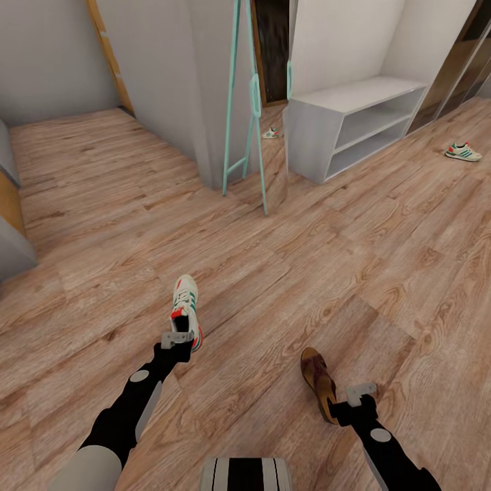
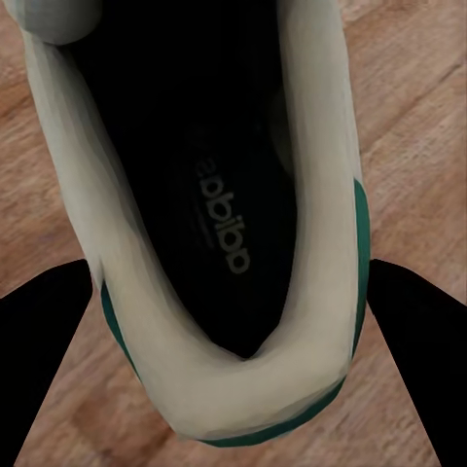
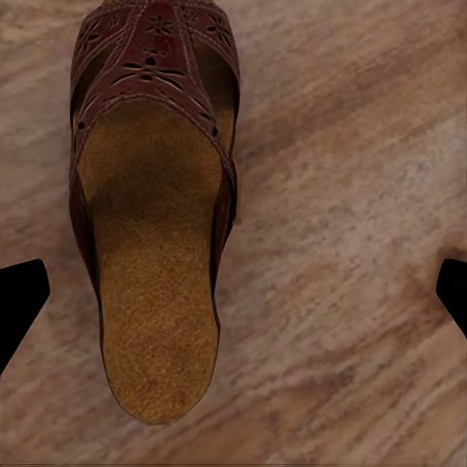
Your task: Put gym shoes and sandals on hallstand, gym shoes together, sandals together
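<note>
From the head camera, a gym shoe (image 1: pixel 186 308) lies on the corridor floor (image 1: pixel 286 259) at near left, its long axis running near to far, heel toward the robot. The left tool (image 1: pixel 179 339) sits right at that heel, so this arm is clearly the nearer one. At near right a sandal (image 1: pixel 318 382) lies heel-near as well, angled slightly, with the right tool (image 1: pixel 349 401) just beside its heel. The second gym shoe (image 1: pixel 464 152) rests far right on the floor, well apart. The hallstand (image 1: pixel 354 123) stands far, right of centre, its top surface bare; a teal-framed mirror (image 1: pixel 262 136) leans left of it, not between the arms and their shoes.

In the left wrist camera, the gym shoe's heel collar sits between two dark fingers (image 2: pixel 44 365), which look close against its sides; a firm grip I cannot confirm.

In the right wrist camera, the sandal (image 3: pixel 156 214) lies lengthwise, off-centre toward one finger (image 3: pixel 17 297); the jaws stand wide apart, holding nothing.
</note>
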{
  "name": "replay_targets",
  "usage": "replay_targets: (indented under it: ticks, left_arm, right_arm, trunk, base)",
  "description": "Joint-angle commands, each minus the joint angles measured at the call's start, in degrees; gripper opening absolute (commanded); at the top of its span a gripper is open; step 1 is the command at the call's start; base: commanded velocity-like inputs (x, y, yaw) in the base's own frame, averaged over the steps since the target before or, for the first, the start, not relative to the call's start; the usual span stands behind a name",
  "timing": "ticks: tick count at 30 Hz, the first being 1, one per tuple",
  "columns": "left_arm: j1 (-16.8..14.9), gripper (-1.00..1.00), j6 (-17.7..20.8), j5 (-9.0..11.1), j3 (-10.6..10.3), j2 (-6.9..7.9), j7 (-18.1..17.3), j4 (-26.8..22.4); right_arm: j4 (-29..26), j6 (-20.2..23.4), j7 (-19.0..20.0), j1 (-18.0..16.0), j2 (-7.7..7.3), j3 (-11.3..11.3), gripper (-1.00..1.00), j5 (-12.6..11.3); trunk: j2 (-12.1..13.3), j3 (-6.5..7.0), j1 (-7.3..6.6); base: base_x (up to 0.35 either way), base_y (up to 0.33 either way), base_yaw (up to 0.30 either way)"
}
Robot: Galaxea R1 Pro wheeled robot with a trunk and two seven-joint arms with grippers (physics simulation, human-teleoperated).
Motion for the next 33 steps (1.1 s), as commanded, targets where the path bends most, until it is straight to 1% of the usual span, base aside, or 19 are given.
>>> replay_targets:
  ticks: [1,6,7,11,20,25,28,33]
  left_arm:
    - [0.00,-1.00,0.38,0.05,-0.04,0.00,-0.19,-0.13]
    - [-0.02,-1.00,0.43,0.00,-1.92,0.02,0.07,-0.19]
    - [-0.05,-1.00,0.44,-0.02,-2.78,0.02,0.23,-0.20]
    - [-0.08,-1.00,0.40,-0.01,-4.22,0.08,0.46,-0.21]
    - [-0.09,-1.00,0.42,0.03,-4.56,0.42,0.50,-0.22]
    - [-0.10,-1.00,0.46,0.08,-4.48,0.56,0.48,-0.22]
    - [-0.11,-1.00,0.41,0.11,-4.45,0.58,0.46,-0.22]
    - [-0.16,-1.00,0.32,0.12,-4.37,0.59,0.41,-0.22]
  right_arm:
    - [0.13,0.19,0.03,-0.06,-0.03,0.09,1.00,0.46]
    - [0.89,0.10,0.01,-0.75,0.05,0.03,1.00,0.39]
    - [1.00,0.10,0.00,-1.09,0.06,0.02,1.00,0.34]
    - [1.09,0.09,0.02,-1.55,0.13,0.01,1.00,0.29]
    - [1.69,-0.05,0.37,-1.75,0.14,-0.09,1.00,-0.05]
    - [2.01,-0.08,3.61,-1.81,0.13,-0.22,1.00,-0.15]
    - [1.89,-0.09,4.71,-1.84,0.15,-0.30,1.00,-0.17]
    - [2.06,-0.15,5.40,-1.85,0.10,-0.40,1.00,-0.17]
  trunk:
    - [-0.01,-0.04,-0.01]
    - [-0.01,-0.04,-0.01]
    - [-0.01,-0.04,-0.01]
    - [-0.01,-0.04,-0.01]
    - [-0.01,-0.04,-0.01]
    - [-0.01,-0.04,-0.01]
    - [-0.01,-0.04,-0.01]
    - [-0.01,-0.04,-0.01]
  base:
    - [0.000,0.000,0.000]
    - [0.000,0.000,0.000]
    - [0.000,0.000,0.000]
    - [0.000,0.000,0.000]
    - [0.000,0.000,0.000]
    - [0.000,0.000,0.000]
    - [0.000,0.000,0.000]
    - [0.000,0.000,0.000]
